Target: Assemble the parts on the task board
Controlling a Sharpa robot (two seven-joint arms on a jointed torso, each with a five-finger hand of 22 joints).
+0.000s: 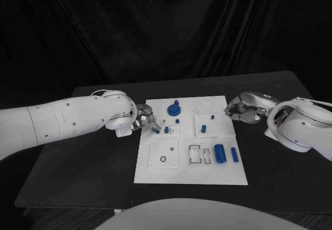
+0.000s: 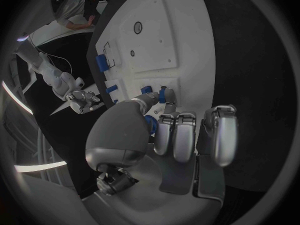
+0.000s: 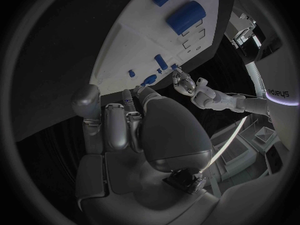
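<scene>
Task board [image 1: 153,168] lies mid-surface [image 1: 83,172]. Left robot hand [image 1: 144,120] at the board's left edge, fingertips pinching a small blue part [image 2: 165,95]. Right robot hand [image 1: 243,111] off the board's right edge, fingers curled, holding nothing.

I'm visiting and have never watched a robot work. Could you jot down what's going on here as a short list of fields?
surface: black table
task board: white plate in the middle of the table
parts: blue pieces on the board, among them a round knobbed one, a thick cylinder and a thin peg
left hand: at the board's left edge, fingers at a small blue part
right hand: at the board's right edge, fingers curled; whether it holds anything cannot be told
</scene>
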